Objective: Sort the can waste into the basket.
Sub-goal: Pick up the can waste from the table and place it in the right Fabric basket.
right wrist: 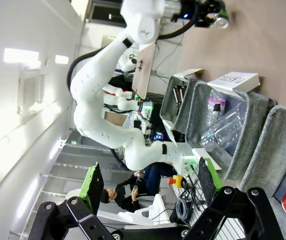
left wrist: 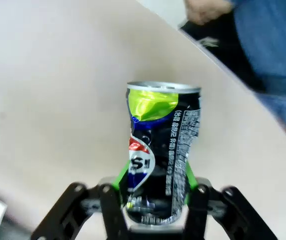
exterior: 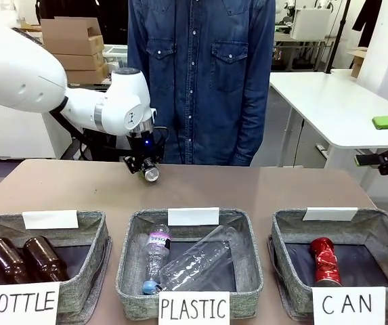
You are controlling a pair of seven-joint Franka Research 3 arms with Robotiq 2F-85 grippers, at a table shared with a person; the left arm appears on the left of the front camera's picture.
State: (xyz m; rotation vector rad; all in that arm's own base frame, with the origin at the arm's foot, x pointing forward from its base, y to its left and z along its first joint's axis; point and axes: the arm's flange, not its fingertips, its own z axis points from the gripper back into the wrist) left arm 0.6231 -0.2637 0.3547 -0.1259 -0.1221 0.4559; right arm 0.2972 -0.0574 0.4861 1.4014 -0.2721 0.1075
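The left pincer (left wrist: pixel 155 200) clamps a dented black-and-silver can (left wrist: pixel 162 150) above the far worktop (exterior: pixel 261 186), its lower end sticking out past the green pads. In the front view the can shows as little more than a silver end under the wrist. The right pincer (right wrist: pixel 147 192) stands wide open and empty, cut off at the front view's right edge. A red can (exterior: pixel 325 261) lies in the CAN basket (exterior: pixel 288 271), beside the PLASTIC basket (exterior: pixel 129 271) and BOTTLE basket (exterior: pixel 95 261).

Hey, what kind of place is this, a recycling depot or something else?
Probably a robotics lab, not a depot: a white robot arm works at a table, with stacked cardboard boxes and other work tables behind.
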